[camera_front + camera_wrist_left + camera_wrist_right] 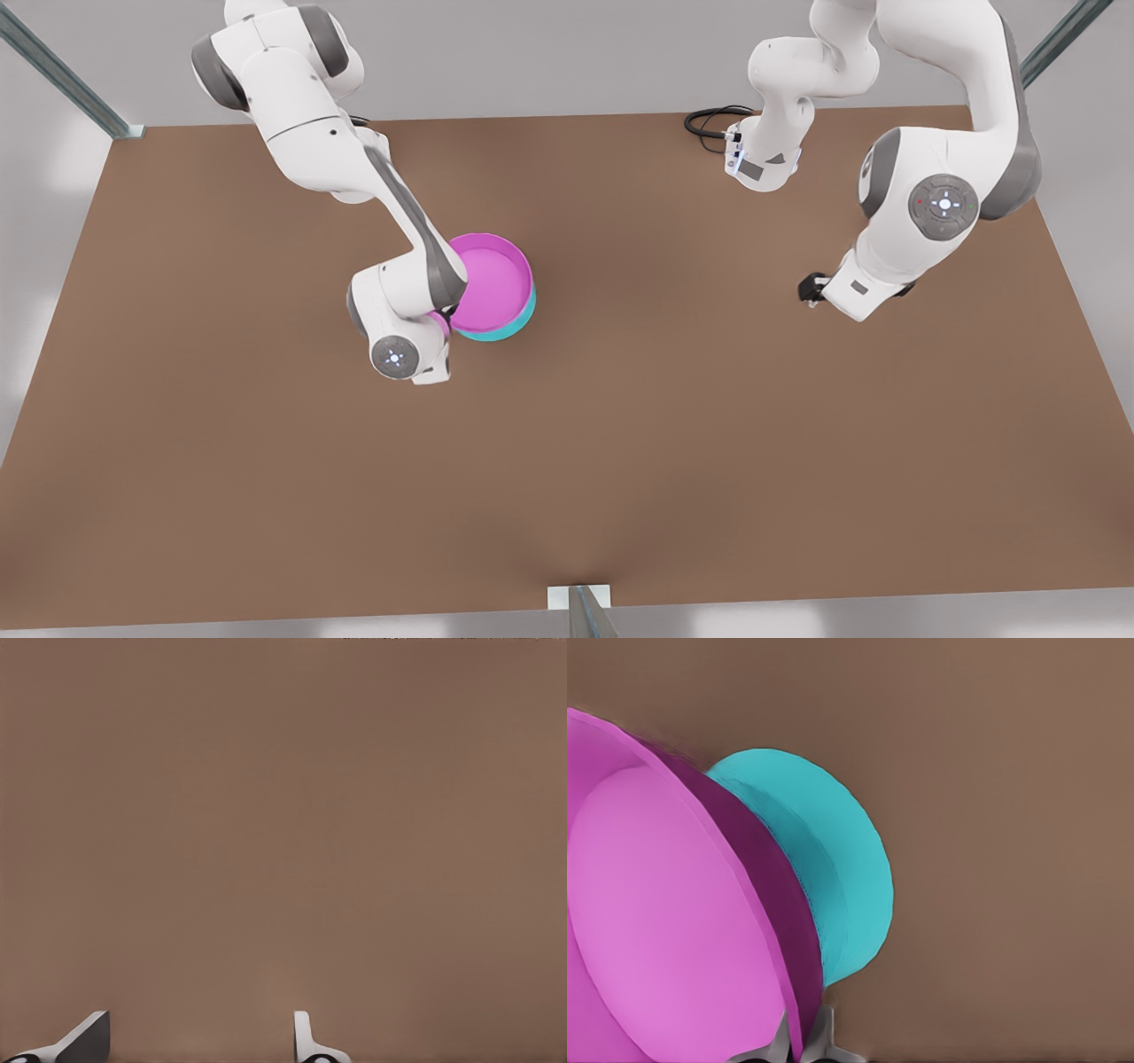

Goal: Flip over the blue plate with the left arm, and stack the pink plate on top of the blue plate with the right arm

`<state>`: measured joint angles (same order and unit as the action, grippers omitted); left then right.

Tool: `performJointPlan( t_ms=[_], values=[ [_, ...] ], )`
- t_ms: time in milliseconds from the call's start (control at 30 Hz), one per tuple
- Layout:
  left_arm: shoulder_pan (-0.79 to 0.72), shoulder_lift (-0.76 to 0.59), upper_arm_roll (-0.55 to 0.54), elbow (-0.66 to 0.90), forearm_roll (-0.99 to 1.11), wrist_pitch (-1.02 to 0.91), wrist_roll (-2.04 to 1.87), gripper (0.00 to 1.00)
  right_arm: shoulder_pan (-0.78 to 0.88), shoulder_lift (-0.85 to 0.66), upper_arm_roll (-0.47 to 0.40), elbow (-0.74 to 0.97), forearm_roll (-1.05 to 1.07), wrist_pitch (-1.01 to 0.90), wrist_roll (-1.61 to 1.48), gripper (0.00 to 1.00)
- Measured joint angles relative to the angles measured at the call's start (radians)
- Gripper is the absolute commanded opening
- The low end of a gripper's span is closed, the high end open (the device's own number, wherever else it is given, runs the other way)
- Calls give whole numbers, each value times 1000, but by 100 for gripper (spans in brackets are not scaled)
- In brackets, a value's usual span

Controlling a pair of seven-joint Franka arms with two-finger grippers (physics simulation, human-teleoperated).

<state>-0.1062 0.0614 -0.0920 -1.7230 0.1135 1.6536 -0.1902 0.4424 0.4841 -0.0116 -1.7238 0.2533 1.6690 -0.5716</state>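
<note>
The pink plate (492, 279) sits directly over the blue plate (507, 330), whose cyan edge shows beneath it on the side toward the table's front. My right gripper (441, 321), on the arm at the front view's left, is shut on the pink plate's rim. In the right wrist view its fingers (824, 1036) pinch the rim of the pink plate (664, 921), and the blue plate (842, 868) lies behind it with its hollow side up. My left gripper (811, 288) waits at the front view's right, open (199, 1047) above bare table.
The brown table (620, 461) spreads wide around the plates. A black cable loop (709, 124) lies at the back by the left arm's base. Metal frame posts (585, 611) stand at the table's edges.
</note>
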Motion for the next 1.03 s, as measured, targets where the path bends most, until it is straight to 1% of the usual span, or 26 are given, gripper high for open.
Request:
performJointPlan(
  t_ms=[200,233,300,367,500,533,567,600,633,667,700,733,767,800,833,867,900,1033],
  values=[
    [-2,-1,0,9,-1,0,-12,100,1,27,-1,1,-17,10,3,21],
    [-4,0,0,9,-1,0,-12,100,1,28,-1,0,-17,6,4,24],
    [-1,-2,0,10,-1,0,-12,100,1,36,-1,0,-20,5,8,44],
    [5,0,0,10,-1,0,-12,100,1,36,-1,0,-23,9,7,61],
    [0,-1,0,10,-1,-1,-2,100,7,44,-1,1,-40,15,9,63],
    [-1,-2,0,10,-1,-1,-1,100,7,44,-1,1,-40,17,9,66],
    [-2,-2,0,10,-1,0,0,100,7,42,-1,1,-41,15,9,87],
    [-1,-2,0,10,0,-1,0,100,5,29,-1,6,-40,-1,10,96],
    [1,-2,0,10,0,-2,-1,100,-3,-13,-3,20,-43,-62,13,96],
    [2,-2,1,10,0,-1,-3,100,-31,-95,-17,37,-73,-141,112,98],
    [3,-2,1,11,0,-2,-9,100,-107,-181,-19,94,-112,-193,270,100],
    [5,-2,0,11,-1,-2,-11,100,-206,-234,-20,181,-163,-196,349,100],
    [5,-2,0,12,-1,-2,-11,100,-246,-242,-24,281,-296,-188,365,100],
    [3,-2,2,12,-1,-1,-11,100,-245,-242,-31,336,-374,-187,431,100],
    [2,-3,2,13,-1,-2,-11,100,-257,-241,-73,361,-361,-186,500,100],
    [1,-3,1,13,-1,-2,-11,100,-290,-242,-110,369,-279,-182,511,100],
    [0,-3,2,13,-1,-1,-11,100,-328,-242,-113,371,-262,-181,513,100],
    [3,-2,2,22,-1,0,-12,100,-322,-232,-110,401,-261,-187,510,100]
  ],
)
